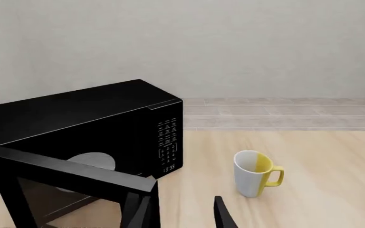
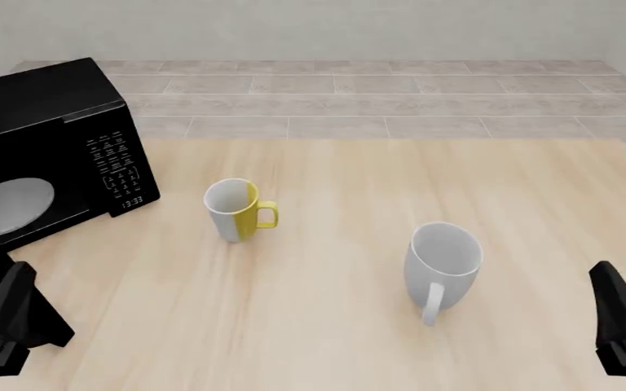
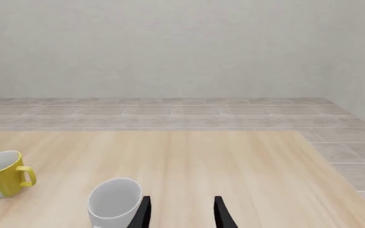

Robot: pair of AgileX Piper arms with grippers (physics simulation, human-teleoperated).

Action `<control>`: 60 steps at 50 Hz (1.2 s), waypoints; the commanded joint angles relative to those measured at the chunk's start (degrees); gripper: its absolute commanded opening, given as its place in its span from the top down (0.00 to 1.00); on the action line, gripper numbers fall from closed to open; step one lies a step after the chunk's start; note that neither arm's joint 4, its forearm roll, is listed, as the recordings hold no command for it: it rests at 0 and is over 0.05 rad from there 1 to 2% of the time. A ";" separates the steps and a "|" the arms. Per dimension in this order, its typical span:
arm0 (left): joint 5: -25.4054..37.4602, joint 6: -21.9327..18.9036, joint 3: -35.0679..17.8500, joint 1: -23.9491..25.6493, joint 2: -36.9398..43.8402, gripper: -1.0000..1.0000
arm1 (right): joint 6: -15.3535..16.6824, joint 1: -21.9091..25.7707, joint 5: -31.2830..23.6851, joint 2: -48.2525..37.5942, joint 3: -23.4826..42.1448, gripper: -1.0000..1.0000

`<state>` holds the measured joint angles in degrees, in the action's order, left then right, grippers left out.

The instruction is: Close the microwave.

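Note:
The glossy black microwave [image 2: 41, 114] stands at the table's far left with its keypad [image 2: 117, 167] facing right. Its door [image 1: 74, 173] is swung open toward me, and the pale turntable [image 2: 9, 204] shows inside. My left gripper [image 1: 181, 216] is open, low by the door's free edge. One of its fingers [image 1: 141, 211] sits just below that edge, and I cannot tell whether they touch. In the front view the left gripper [image 2: 9, 301] is at the bottom left. My right gripper [image 3: 181, 216] is open and holds nothing, at the bottom right [image 2: 618, 305], far from the microwave.
A white and yellow mug [image 2: 237, 210] stands just right of the microwave. A plain white mug [image 2: 442, 262] stands nearer the right gripper. The wooden table [image 2: 400, 171] ends at a tiled floor [image 2: 400, 90] behind.

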<state>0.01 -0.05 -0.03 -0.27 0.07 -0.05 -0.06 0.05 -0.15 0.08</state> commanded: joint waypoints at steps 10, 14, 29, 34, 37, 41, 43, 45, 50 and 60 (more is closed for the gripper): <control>-0.10 -0.35 -0.29 -1.72 -0.03 0.00 | 0.71 -1.60 -0.41 0.07 0.24 0.00; -0.20 0.02 -0.37 -1.68 -0.03 0.00 | 0.90 -1.32 -0.51 -0.04 0.00 0.00; 0.02 0.39 -0.02 -6.89 2.26 0.00 | 1.50 -1.27 0.58 -2.04 -0.07 0.00; -1.95 0.33 0.01 -7.71 5.07 0.00 | 1.51 -1.80 1.58 -2.86 -0.07 0.00; -3.72 0.37 0.02 -8.25 7.18 0.00 | 1.71 -1.82 2.04 -3.34 -0.07 0.00; -8.86 -0.15 -0.02 -8.82 12.75 0.00 | 1.65 -1.93 2.55 -3.82 -0.07 0.00; -14.78 -1.81 -0.01 -9.30 18.84 0.00 | 1.70 -1.98 3.15 -4.47 -0.07 0.00; -16.79 -2.55 -0.02 -9.56 20.60 0.00 | 1.86 -1.98 3.34 -4.66 -0.06 0.00; -22.26 -2.30 -0.12 -9.16 26.29 0.00 | 2.12 -3.33 1.91 -2.62 -0.03 0.00; -32.94 -1.07 0.03 -9.10 38.99 0.00 | 2.45 -4.11 1.10 -1.79 0.38 0.00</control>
<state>-22.44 -1.36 -0.05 -8.90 27.05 2.03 -3.32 1.60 -2.56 0.16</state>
